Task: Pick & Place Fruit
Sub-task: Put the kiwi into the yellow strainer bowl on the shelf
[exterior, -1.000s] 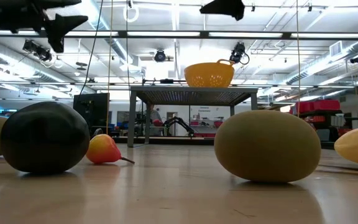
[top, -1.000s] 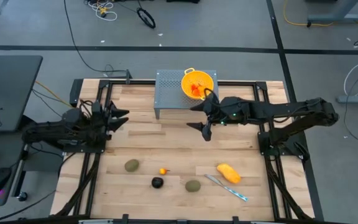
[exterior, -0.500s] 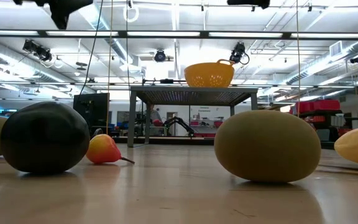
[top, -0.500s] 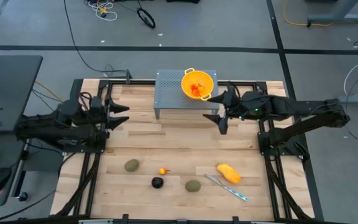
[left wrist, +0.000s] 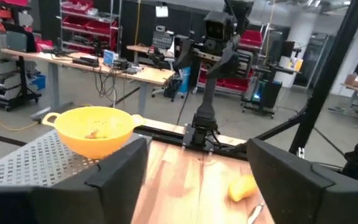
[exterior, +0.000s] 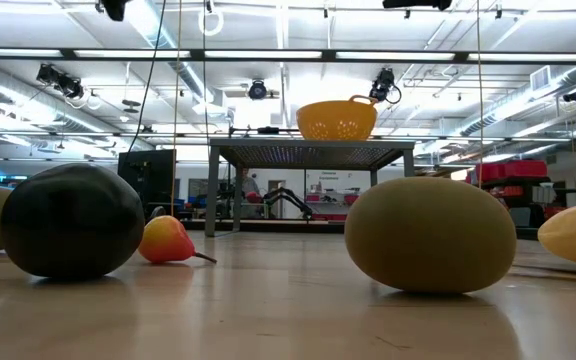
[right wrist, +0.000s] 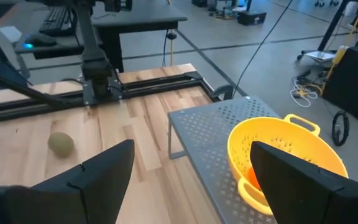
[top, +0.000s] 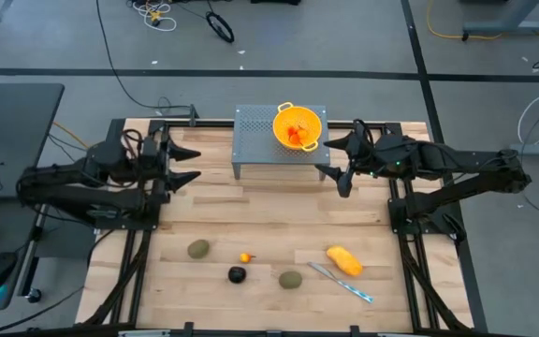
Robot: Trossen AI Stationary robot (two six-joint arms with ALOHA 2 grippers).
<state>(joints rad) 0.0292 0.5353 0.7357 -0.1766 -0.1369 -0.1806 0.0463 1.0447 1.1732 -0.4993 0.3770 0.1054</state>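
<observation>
We find the colander (top: pixel 298 127) on the stand (top: pixel 258 140) at the table's (top: pixel 213 225) rear; 5 fruits lie near the front, the knife (top: pixel 341 282) beside the rightmost fruit (top: pixel 344 260).

Both hands hang spread and empty over the back of the wooden surface (top: pixel 251 211), the left hand (top: pixel 187 164) left of the grey stand (top: pixel 255 140), the right hand (top: pixel 339 161) beside the yellow colander (top: pixel 314 124). Near the front lie two olive ovals (top: pixel 198 248) (top: pixel 291 279), a dark ball (top: pixel 237 274), a tiny orange piece (top: pixel 244 257), a yellow-orange oblong (top: pixel 344 260) and a knife (top: pixel 342 284).

Two dark jointed arms (top: pixel 82 183) — black, angular fingers (left wrist: pixel 117 180).
</observation>
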